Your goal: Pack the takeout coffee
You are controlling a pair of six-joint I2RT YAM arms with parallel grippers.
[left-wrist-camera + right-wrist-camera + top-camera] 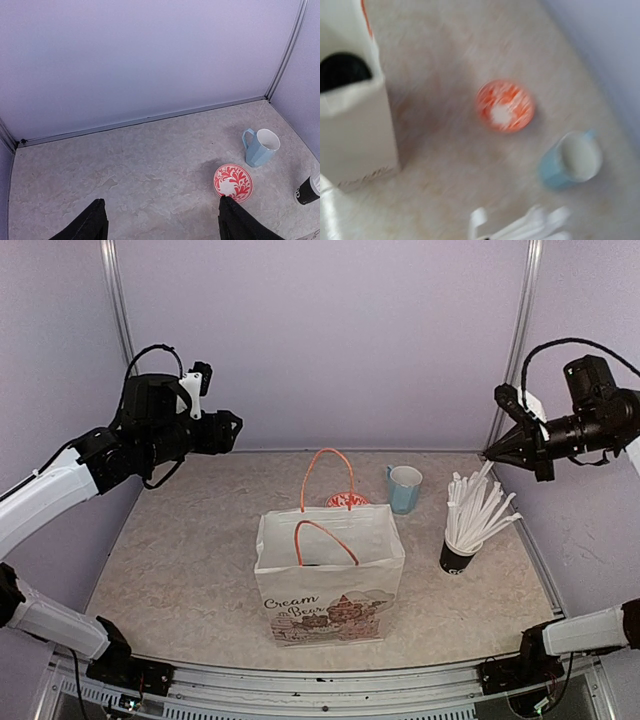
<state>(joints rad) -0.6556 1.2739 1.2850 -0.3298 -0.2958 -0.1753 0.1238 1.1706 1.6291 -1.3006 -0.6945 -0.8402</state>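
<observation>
A white paper bag (330,585) with orange handles and "Cream Bear" print stands open in the middle of the table. In the blurred right wrist view a round black shape (340,71) sits inside the bag's mouth (355,125); it looks like a cup lid. No white cup body shows in any view. My left gripper (232,430) is raised high at the back left, open and empty, with its fingertips (95,222) wide apart over bare table. My right gripper (493,452) is raised at the back right above the straws, its fingers drawn to a point, holding a white straw.
A light blue mug (404,488) and a red-patterned bowl (346,501) stand behind the bag. A dark cup of white straws (470,525) stands to the bag's right. The mug (261,146) and bowl (233,182) also show in the left wrist view. Walls enclose the back and sides.
</observation>
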